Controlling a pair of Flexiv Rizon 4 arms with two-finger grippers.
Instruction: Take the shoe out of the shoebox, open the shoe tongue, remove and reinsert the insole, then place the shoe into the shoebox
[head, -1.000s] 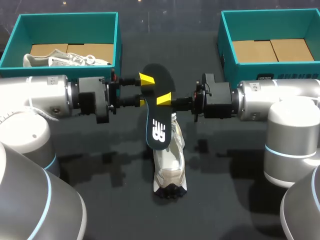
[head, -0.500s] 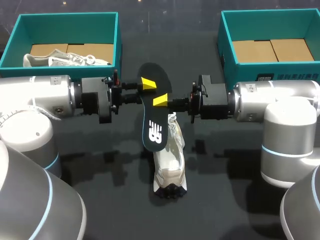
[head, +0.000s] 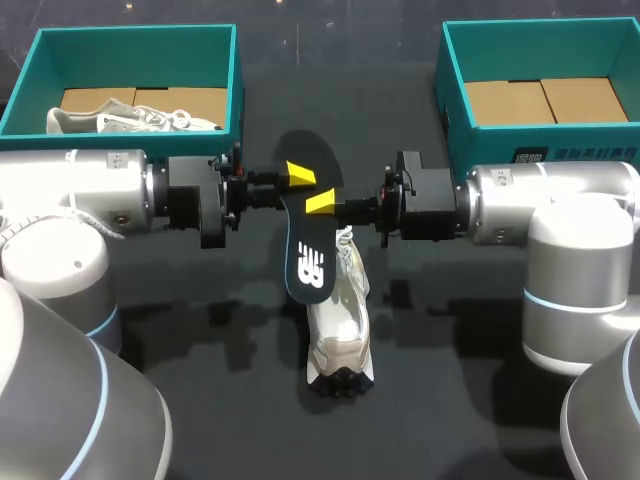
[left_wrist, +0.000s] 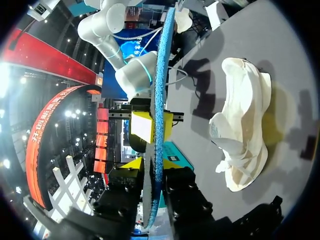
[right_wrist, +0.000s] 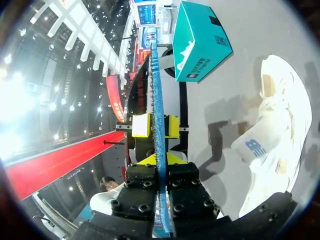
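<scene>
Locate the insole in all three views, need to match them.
Head view: insole at centre, clamped between left tool and right tool, its lower end overlapping the white shoe.
Left wrist view: edge-on, clamped in the left tool, white shoe beside it.
Right wrist view: edge-on, clamped in the right tool, white shoe beside it.
Shared landmark: the white shoe.

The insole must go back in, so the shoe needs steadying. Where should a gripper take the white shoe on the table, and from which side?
Probably by the heel collar of the white shoe, from above: it seems sole-down below the held insole, opening upward, tongue pulled forward, so one finger fits inside the rim, one outside.
</scene>
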